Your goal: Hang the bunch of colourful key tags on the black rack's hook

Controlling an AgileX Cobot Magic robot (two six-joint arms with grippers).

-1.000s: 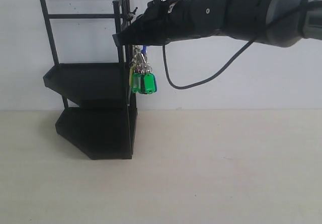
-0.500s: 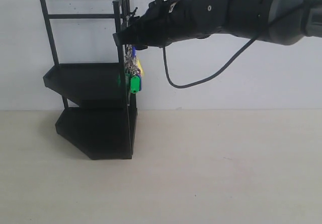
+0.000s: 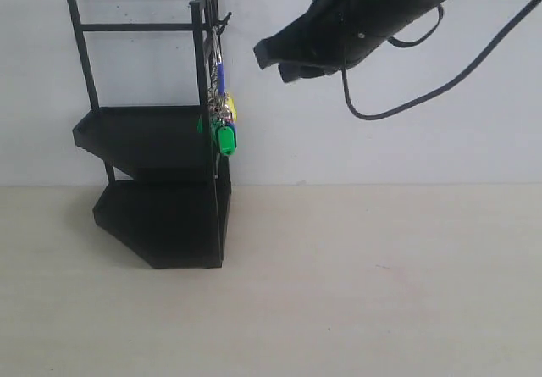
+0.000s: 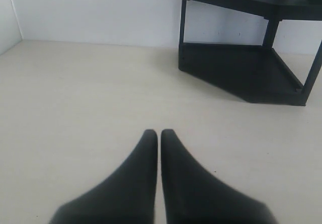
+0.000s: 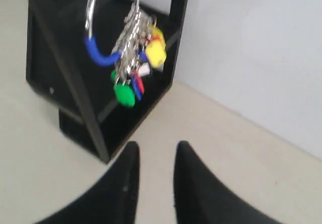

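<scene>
**Key tags on the hook, right hand clear**

The colourful key tag bunch (image 3: 222, 116) hangs by its silver ring (image 5: 89, 17) from the hook (image 3: 222, 26) at the top corner post of the black rack (image 3: 169, 224). The tags dangle beside the post, about halfway down the rack. Only the hook bears the bunch, so the tags drop straight down in a tight cluster. The right hand (image 3: 274, 63) sits in the air beside the hook and apart from the bunch, its fingers spread a little with nothing between them. Its wrist view shows the bunch ahead, against the rack. That stand-off looks deliberate, since a brush against the ring could lift it off the short hook. The left hand (image 4: 158, 133) has its fingers pressed together and points across the table (image 3: 364, 292) toward the rack. It is well apart from the rack, likely parked so as not to crowd the other arm. By this showing the hanging looks done
</scene>
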